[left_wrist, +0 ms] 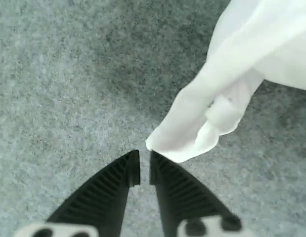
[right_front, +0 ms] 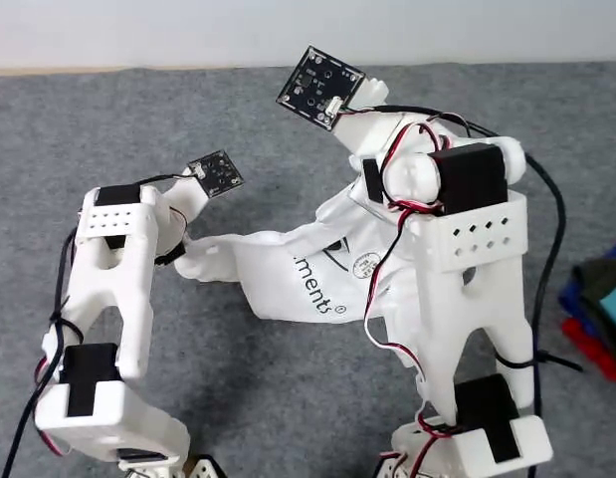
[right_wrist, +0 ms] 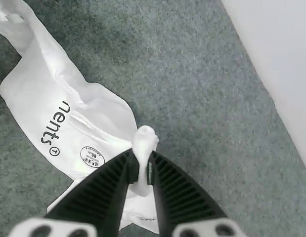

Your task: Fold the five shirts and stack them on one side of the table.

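High view is showing a white shirt [right_front: 298,274] hanging crumpled with its right end held up off the grey counter [right_front: 138,119], between the two arms and a little toward the right arm's side. Its long axis is running across the counter from one arm to the other, slanting toward the far edge at the right arm's end, with the printed body sagging toward the arms' bases. A pile of coloured shirts [right_front: 596,309] is sitting well apart at the counter's right edge, which suggests that the stack is being built there.

Right wrist view is showing the right pincer [right_wrist: 142,161] pinching a bunched fold of the shirt, the cloth poking up between its tips and the printed panel spreading away beyond it.

Left wrist view is showing the left pincer [left_wrist: 144,160] pressed almost together, a thin slit between its tips and no cloth visibly inside. The shirt's narrow end [left_wrist: 192,128] is lying just past those tips, touching or nearly touching one of them, and widening away from the pincer toward the body.

Judging from this, the coming move is turning on that small offset: the left arm is the nearer one to the loose end, the cloth is lying straight ahead of its tips, and the tips would need to spread and advance along that axis before a fold could be pulled.
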Tool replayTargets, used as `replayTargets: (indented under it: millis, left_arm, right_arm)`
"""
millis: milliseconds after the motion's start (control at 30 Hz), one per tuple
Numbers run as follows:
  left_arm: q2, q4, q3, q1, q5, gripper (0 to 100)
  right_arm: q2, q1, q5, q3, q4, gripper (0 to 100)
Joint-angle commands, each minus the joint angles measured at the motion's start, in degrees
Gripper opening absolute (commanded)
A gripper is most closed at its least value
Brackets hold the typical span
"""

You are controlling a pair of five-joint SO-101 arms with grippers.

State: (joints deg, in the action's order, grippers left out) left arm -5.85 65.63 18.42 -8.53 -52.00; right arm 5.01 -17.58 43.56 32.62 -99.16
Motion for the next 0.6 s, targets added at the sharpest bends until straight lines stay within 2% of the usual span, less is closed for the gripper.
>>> replayTargets:
  millis: [0, 100, 267, 567]
  left_arm:
    - [0.4, -0.4, -2.2, 0.2, -0.6, 3]
    - [0.4, -0.2, -2.3, -0.1, -0.6, 6]
    - [0.4, -0.2, -2.2, -0.4, -0.4, 22]
    - [-0.9, -4.0, -2.2, 0.0, -0.7, 23]
  right_arm:
    - [0.4, 0.3, -0.4, 0.4, 0.8, 1.0]
    - [0.4, 0.3, -0.4, 0.4, 0.7, 1.0]
    - [0.4, 0.3, -0.5, 0.4, 0.4, 1.0]
    - [0.4, 0.3, -0.5, 0.4, 0.3, 1.0]
